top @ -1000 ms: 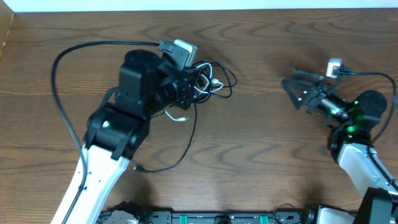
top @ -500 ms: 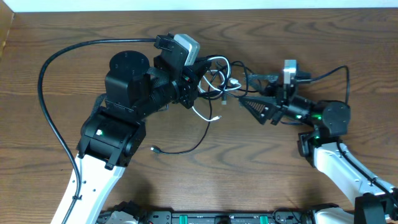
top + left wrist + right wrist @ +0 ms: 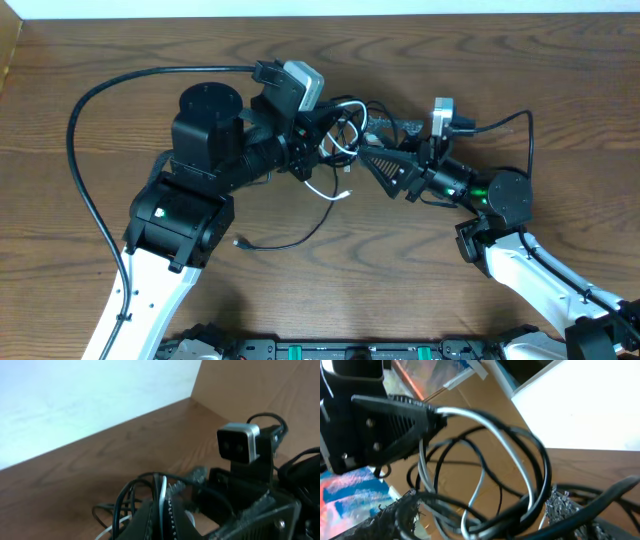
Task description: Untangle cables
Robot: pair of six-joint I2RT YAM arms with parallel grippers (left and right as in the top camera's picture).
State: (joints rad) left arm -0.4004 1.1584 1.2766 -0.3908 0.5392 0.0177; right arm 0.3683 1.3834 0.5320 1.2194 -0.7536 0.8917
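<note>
The cables (image 3: 348,122) are a knot of thin black loops with one white cord (image 3: 322,187), held high above the table. My left gripper (image 3: 320,138) is shut on the white cord, which runs between its fingers in the left wrist view (image 3: 161,497), with black loops (image 3: 121,502) beside it. My right gripper (image 3: 372,137) is open, with its jaws on either side of the knot. In the right wrist view the black loops (image 3: 542,472) and the white cord (image 3: 492,430) hang between its fingers (image 3: 402,510). The left gripper's tip (image 3: 427,416) pinches the white cord there.
A long black cord tail (image 3: 290,235) trails over the table to a plug at the front left. The left arm's thick black wire (image 3: 85,110) arcs over the left of the table. The right arm's wrist camera (image 3: 239,444) sits close in front of my left gripper.
My right arm has swung left from the right side of the table until its open jaws are around the knot. My left gripper has shifted slightly with the cables.
</note>
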